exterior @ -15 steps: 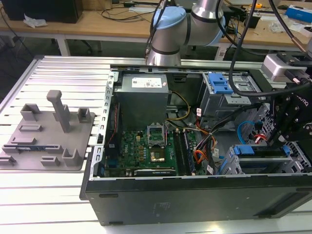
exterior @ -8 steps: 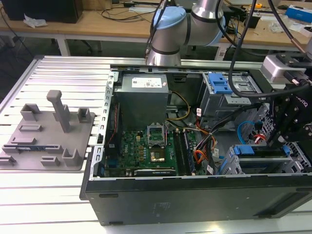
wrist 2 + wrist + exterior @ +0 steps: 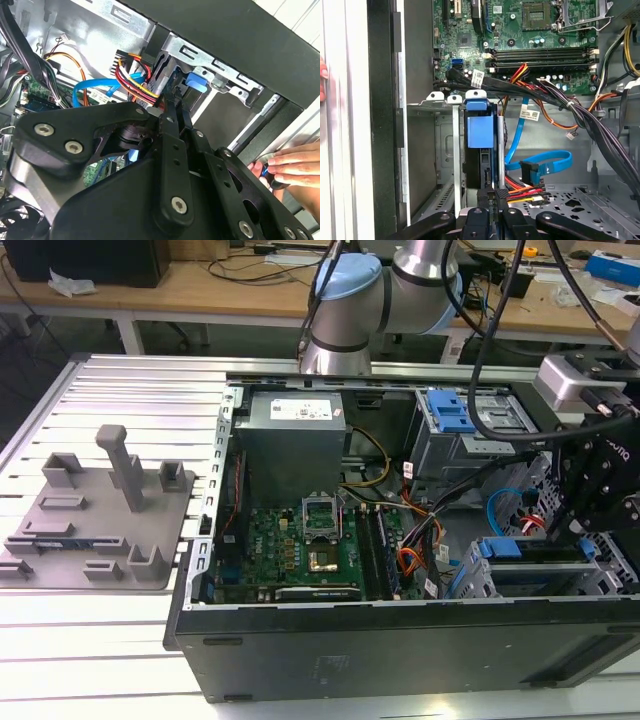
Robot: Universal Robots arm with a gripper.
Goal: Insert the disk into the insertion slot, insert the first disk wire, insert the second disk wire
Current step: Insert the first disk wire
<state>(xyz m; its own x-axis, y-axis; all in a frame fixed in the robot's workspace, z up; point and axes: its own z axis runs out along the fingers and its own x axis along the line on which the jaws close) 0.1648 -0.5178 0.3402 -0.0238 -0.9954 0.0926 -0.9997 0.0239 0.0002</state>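
Note:
The disk [image 3: 482,172] sits in the insertion slot [image 3: 445,150], a grey metal cage, with its blue carrier [image 3: 480,131] at the cage mouth. In the exterior view the disk [image 3: 535,552] lies low in the case at the exterior view's right. My gripper [image 3: 492,194] stands at the disk's rear end, its narrow fingers close together on the black plug of a disk wire [image 3: 525,192] with red, yellow and black strands. In the second wrist view the gripper [image 3: 178,114] reaches down beside the cage [image 3: 220,75]. A blue flat disk wire [image 3: 540,167] hangs loose beside it.
A person's hand [image 3: 295,165] is beyond the case's outer edge; its fingertip [image 3: 322,80] also shows in the first wrist view. Thick black cable bundles [image 3: 600,130] cross above the cage. The motherboard [image 3: 300,550] and power supply [image 3: 295,440] occupy the case's left half in the exterior view.

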